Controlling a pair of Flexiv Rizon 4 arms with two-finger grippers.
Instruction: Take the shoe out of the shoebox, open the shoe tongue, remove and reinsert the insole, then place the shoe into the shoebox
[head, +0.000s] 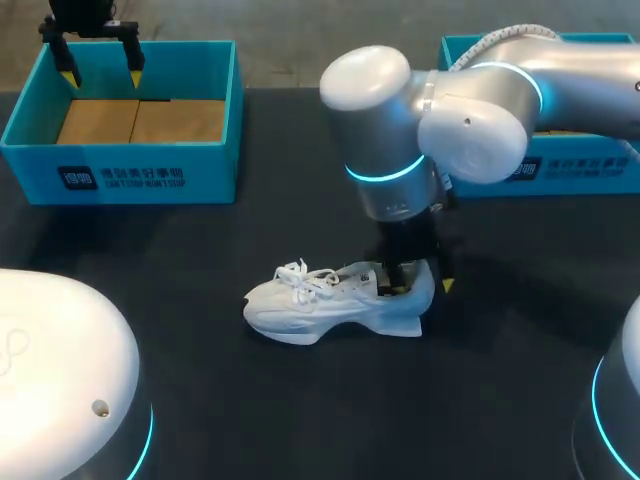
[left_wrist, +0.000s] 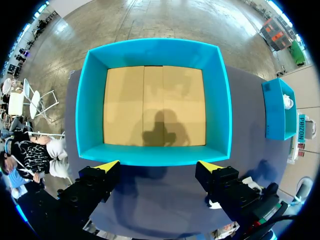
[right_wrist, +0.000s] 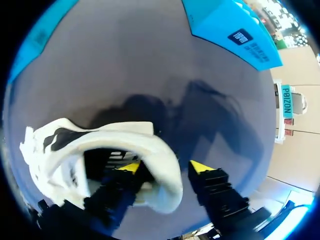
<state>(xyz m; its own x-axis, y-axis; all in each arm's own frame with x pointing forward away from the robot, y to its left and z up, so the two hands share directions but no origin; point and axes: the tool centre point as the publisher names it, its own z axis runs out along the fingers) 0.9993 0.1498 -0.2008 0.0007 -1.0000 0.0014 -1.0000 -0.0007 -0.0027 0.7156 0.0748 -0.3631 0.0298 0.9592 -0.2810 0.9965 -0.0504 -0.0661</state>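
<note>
Shoe (head: 320, 305) sits on its sole on the table (head: 220, 400), out of the box. Right gripper (right_wrist: 164, 168) is at its heel, dipping into the opening; pinching or not, I cannot tell. Best to steady that heel, then ease the tongue (head: 355, 272) forward gently. Far beyond the toe, left gripper (head: 100, 70) hangs released over the box (head: 120, 180).

Glossy white rounded arm (head: 470, 110) with glowing cyan rings (head: 385, 172) (black fingers (head: 131, 52) tipped bright yellow).
</note>
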